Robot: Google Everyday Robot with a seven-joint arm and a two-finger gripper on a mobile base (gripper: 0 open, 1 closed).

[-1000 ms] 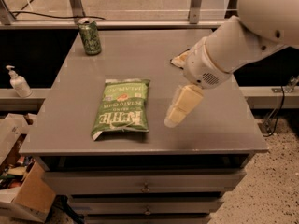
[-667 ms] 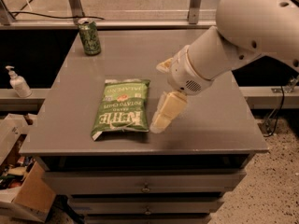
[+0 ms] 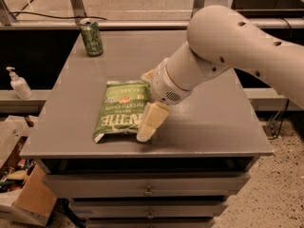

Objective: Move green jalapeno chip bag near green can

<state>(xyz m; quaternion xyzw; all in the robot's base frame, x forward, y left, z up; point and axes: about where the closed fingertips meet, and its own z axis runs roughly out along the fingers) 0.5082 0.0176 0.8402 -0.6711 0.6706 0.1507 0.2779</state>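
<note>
Gripper [image 3: 148, 126] beside "JALAPENO" chip bag [image 3: 121, 109]

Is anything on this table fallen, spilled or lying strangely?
Nothing stands out. The green jalapeno chip bag lies flat on the table, the green can stands upright at the far left corner, and nothing is spilled. The gripper sits at the bag's near right edge.

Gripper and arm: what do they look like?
The arm is a smooth, rounded off-white shell dotted with small dark holes. The gripper, at the right edge of the green jalapeno chip bag, is cream and blocky. No cables show.
</note>
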